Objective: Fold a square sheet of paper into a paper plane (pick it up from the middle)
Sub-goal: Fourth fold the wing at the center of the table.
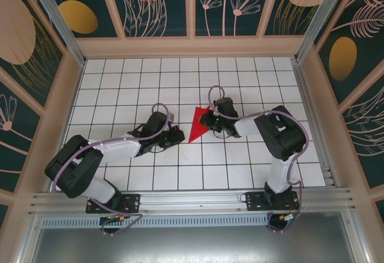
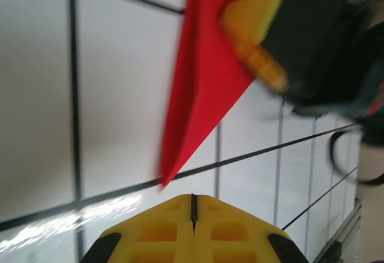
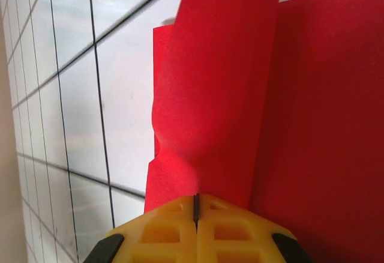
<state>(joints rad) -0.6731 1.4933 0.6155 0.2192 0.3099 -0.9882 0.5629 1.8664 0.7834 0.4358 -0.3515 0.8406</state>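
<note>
Paper (image 1: 195, 128) is pinned beneath the closed right gripper (image 1: 208, 120), presumably to set a crease; the left gripper (image 2: 193, 200), closed and empty, is held just behind its tip.

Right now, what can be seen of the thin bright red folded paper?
The thin bright red folded paper is plain and matte, a long triangle lying on the white gridded table, sharp tip toward, but apart from, the shut left gripper. At its wide end one flap lifts and curls up to the shut right gripper; pinched or only pressed, I cannot tell.
</note>
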